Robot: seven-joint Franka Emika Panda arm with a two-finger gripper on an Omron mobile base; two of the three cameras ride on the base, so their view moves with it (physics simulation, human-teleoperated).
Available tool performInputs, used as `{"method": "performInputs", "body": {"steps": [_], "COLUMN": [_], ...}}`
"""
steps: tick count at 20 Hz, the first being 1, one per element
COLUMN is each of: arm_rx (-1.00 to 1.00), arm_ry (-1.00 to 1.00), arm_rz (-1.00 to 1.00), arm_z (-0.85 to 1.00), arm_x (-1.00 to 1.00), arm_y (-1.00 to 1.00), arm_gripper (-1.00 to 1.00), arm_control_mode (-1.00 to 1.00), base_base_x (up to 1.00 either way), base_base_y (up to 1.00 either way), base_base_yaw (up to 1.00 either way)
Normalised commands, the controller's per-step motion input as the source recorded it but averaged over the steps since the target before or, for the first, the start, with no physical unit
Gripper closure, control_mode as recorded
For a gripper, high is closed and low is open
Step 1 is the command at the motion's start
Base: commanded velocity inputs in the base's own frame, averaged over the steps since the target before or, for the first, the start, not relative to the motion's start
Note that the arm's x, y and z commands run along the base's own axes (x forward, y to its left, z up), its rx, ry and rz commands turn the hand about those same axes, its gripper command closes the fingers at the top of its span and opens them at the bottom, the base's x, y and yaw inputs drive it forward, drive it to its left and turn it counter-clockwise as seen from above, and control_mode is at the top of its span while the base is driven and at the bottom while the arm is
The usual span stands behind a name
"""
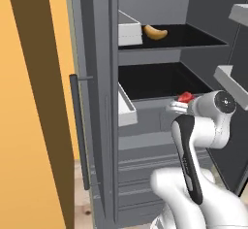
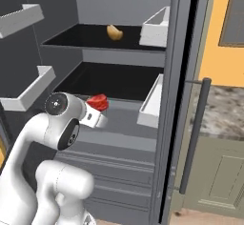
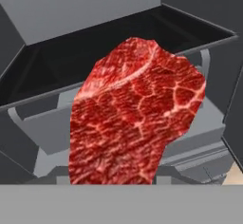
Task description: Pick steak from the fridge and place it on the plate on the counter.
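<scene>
Marbled red steak (image 3: 135,118) rises right before my camera, hiding my fingertips, so I cannot tell my gripper's (image 1: 180,105) grasp. It hovers just outside the fridge's (image 2: 119,52) lower shelf. One steak; one yellow-orange food item (image 2: 113,32) on the shelf above.

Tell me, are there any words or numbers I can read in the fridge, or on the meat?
None: no words, numbers or signs can be read.
The steak at the gripper bears only red and white marbling.
The fridge shelves, the white door bins and the bar handle are plain.
The yellow-orange food has no label.
</scene>
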Motion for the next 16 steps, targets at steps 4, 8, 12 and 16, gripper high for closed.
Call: {"method": "performInputs", "body": {"steps": [4, 8, 12, 16], "arm_rx": [0.00, 0.00, 0.00, 0.00], "arm_ry": [0.00, 0.00, 0.00, 0.00], "arm_rz": [0.00, 0.00, 0.00, 0.00], "arm_z": [0.00, 0.00, 0.00, 0.00], "arm_x": [0.00, 0.00, 0.00, 0.00], "arm_y": [0.00, 0.00, 0.00, 0.00], "arm_gripper": [1.00, 1.00, 1.00, 1.00], "arm_control_mode": [1.00, 1.00, 1.00, 1.00], "base_base_x": [-0.63, -0.63, -0.60, -0.61], "base_base_y": [0.00, 0.00, 0.03, 0.00], "base_base_yaw": [0.00, 0.00, 0.00, 0.00]}}
